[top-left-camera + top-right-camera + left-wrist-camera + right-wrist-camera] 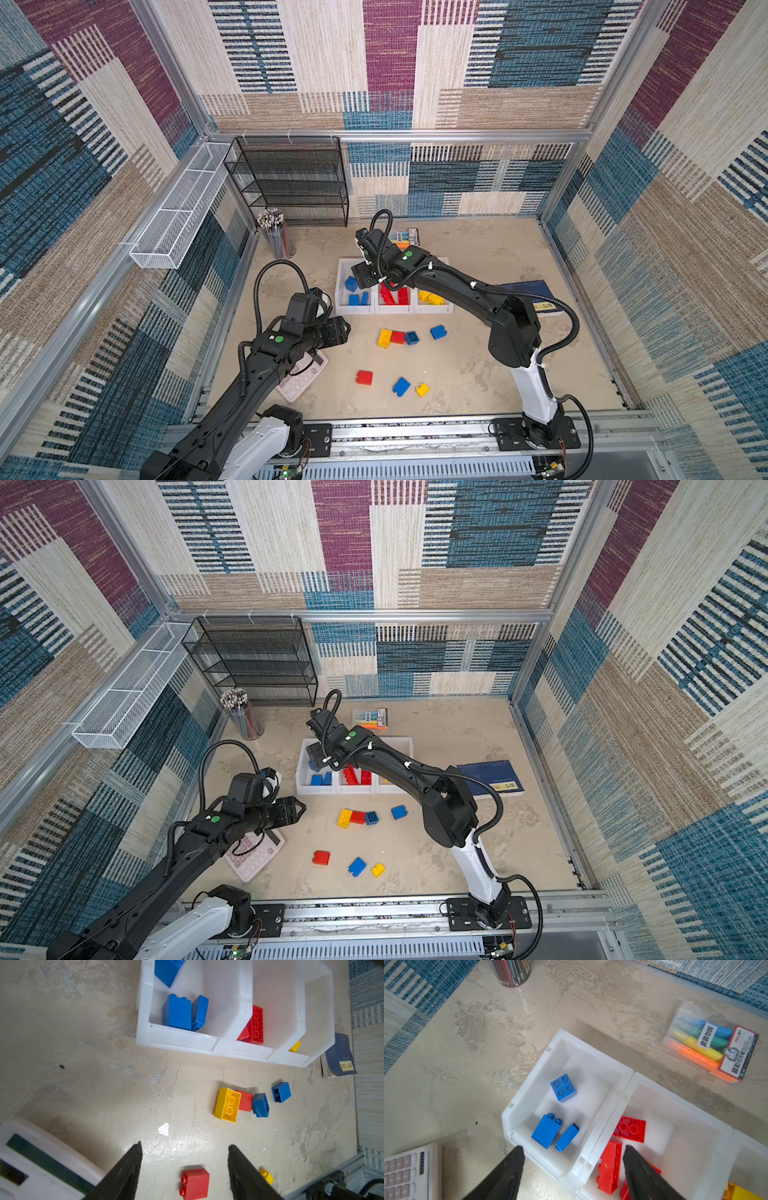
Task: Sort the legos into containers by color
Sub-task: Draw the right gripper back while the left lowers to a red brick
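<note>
Three joined white containers [354,310] stand mid-table; blue legos [563,1087] lie in the left one, red legos [630,1129] in the middle, yellow legos [431,297] in the right. My right gripper [573,1147] hangs open and empty over the wall between the blue and red bins [360,279]. On the table lie a yellow [385,337], red [397,337] and two blue [437,331] legos, and nearer the front a red [364,377], blue [401,386] and yellow [422,389] one. My left gripper [345,329] is open and empty above the table, the front red brick [195,1183] below its fingers.
A pink calculator [301,376] lies under the left arm. A dark blue book [536,297] sits right of the bins, a highlighter pack [710,1049] behind them. A pencil cup [277,237], black mesh rack [291,183] and white wire tray [178,216] stand at the back left.
</note>
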Available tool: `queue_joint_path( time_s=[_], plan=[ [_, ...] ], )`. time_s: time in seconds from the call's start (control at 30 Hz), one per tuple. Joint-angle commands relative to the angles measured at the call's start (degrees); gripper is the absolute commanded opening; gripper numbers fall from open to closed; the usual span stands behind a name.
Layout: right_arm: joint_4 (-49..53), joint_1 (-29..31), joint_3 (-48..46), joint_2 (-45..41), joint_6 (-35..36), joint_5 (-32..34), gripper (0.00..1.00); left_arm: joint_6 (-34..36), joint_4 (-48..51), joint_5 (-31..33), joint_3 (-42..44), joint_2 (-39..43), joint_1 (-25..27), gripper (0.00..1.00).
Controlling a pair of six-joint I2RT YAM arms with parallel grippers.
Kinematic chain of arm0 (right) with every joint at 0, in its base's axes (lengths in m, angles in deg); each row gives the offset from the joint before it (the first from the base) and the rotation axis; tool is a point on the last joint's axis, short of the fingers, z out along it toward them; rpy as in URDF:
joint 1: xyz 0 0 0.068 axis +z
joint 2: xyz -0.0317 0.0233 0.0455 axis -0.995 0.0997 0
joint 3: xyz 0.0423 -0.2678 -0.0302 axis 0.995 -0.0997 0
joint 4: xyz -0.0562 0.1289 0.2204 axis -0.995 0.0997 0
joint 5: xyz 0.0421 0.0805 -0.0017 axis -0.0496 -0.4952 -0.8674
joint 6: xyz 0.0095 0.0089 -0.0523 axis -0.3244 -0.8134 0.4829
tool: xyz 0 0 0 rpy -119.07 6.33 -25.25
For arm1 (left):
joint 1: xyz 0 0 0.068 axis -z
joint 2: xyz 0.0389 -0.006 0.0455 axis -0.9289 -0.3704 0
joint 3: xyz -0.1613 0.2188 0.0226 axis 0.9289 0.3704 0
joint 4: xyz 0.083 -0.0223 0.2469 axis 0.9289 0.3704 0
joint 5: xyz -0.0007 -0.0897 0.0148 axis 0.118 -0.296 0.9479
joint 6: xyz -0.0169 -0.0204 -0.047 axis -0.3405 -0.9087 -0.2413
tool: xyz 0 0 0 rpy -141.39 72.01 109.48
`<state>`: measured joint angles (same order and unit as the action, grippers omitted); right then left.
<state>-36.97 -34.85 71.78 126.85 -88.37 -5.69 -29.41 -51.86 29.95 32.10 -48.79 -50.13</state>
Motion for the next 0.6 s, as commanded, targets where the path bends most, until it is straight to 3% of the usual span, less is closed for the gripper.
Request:
queue_joint_path(
  time_s=[0.0, 0.33, 0.57],
  plan=[
    [-2.12, -0.3, -4.32, -4.76, -1.62, 1.21, 0.78, 0.16, -0.61, -0.95, 0.18, -0.27, 0.02, 0.68],
    [-6.73, -1.3, -35.93, -27.92, -12.86, 2.91, 0.79, 1.33, -0.71, -2.56, 0.94, -0.58, 1.78, 0.68],
    [-6.77, -2.14, -51.51, -39.47, -21.93, 3.68, 0.79, -1.26, 4.29, -0.42, 2.45, 1.31, 7.96, 0.69]
  ],
)
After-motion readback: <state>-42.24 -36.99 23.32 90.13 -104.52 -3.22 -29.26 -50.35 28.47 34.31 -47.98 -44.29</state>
